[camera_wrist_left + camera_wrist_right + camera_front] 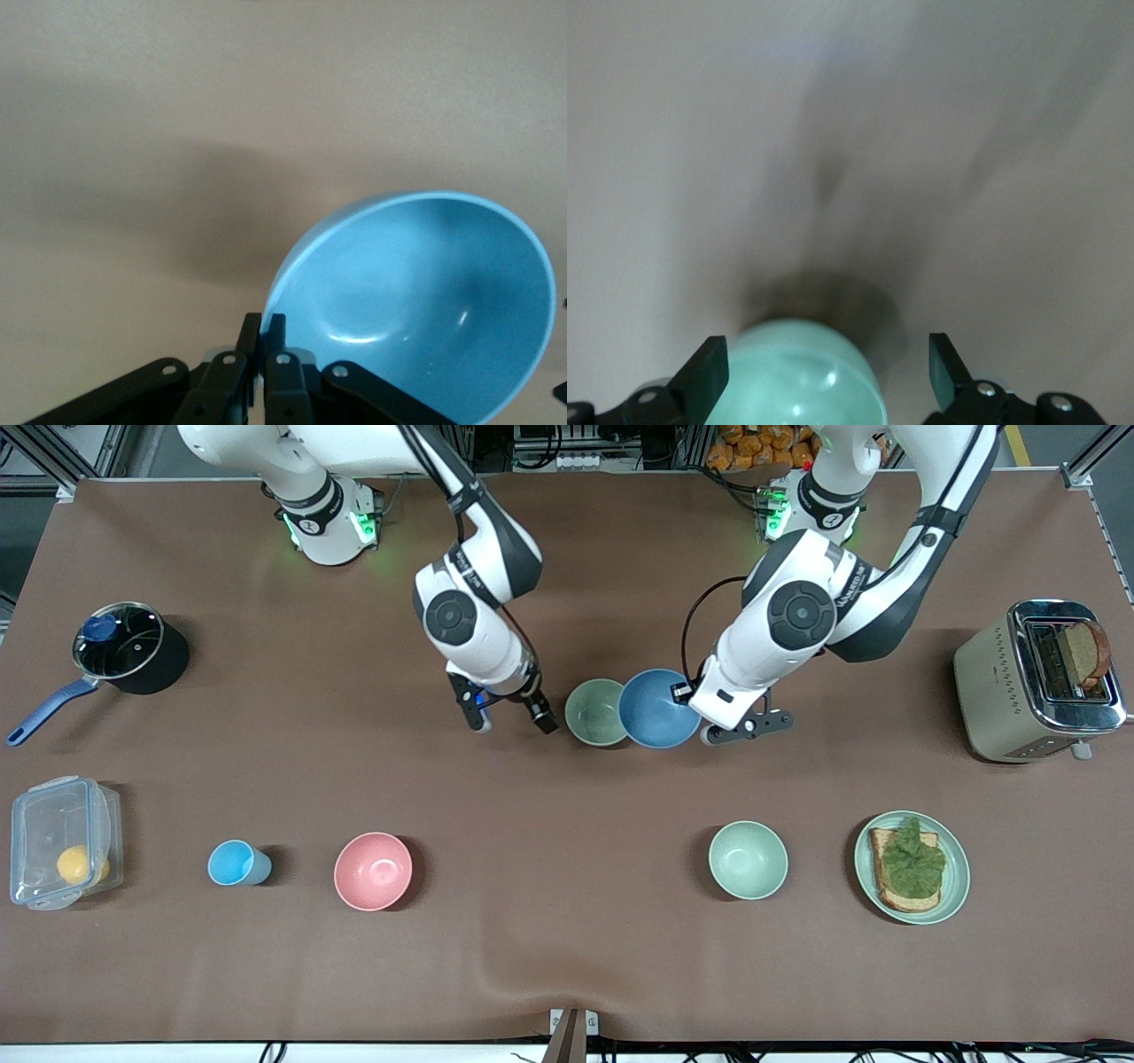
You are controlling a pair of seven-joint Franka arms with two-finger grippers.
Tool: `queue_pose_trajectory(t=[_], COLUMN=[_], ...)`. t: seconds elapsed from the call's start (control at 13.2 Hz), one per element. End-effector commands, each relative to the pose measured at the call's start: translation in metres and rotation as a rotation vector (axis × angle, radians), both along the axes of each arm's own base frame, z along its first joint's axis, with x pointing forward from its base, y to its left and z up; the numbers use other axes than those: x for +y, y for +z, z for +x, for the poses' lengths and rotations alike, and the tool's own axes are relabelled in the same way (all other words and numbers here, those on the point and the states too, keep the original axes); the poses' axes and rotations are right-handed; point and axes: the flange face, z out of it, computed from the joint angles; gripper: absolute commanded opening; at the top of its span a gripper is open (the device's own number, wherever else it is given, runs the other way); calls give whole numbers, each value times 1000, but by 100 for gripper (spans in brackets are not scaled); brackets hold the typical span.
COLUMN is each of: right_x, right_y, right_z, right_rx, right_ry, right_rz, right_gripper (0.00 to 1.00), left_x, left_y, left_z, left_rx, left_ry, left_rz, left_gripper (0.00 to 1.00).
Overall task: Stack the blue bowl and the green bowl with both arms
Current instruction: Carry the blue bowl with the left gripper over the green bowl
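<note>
The green bowl [595,711] stands upright on the table's middle. Beside it, toward the right arm's end of the table, my right gripper [512,724] is open and holds nothing. In the right wrist view the green bowl [804,376] shows low between the spread fingers [709,370], untouched by either. My left gripper [694,695] is shut on the rim of the blue bowl [656,708]. That bowl hangs tilted well above the table, and its edge overlaps the green bowl's rim. In the left wrist view the fingers [275,329] pinch the blue bowl [425,301] at its rim.
Nearer the front camera stand a blue cup [235,864], a pink bowl [373,871], a mint bowl [748,859] and a plate [955,886] with toast. A lidded pot [124,646] and a plastic box [62,841] sit at the right arm's end, a toaster [1036,677] at the left arm's.
</note>
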Motion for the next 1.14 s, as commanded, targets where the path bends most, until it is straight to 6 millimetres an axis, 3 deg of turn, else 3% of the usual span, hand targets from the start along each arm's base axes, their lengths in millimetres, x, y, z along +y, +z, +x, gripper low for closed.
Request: queue_pose_trajectory(t=[0.0, 0.45, 0.76, 1.06], right_x=[-8, 0, 7, 9], right_y=[-21, -56, -70, -72], right_z=[4, -2, -8, -9], right_rx=[52, 59, 49, 48], right_ry=[-99, -202, -235, -258], right_rz=[6, 62, 76, 92], right_gripper=[100, 100, 100, 100], left_x=[-13, -56, -70, -71], left_y=[-20, -48, -67, -87], left_z=[-19, -42, -50, -47], left_rx=[4, 18, 27, 11], left_ry=[37, 88, 72, 58], left_rz=[-57, -79, -84, -49], left_gripper=[0, 0, 0, 0])
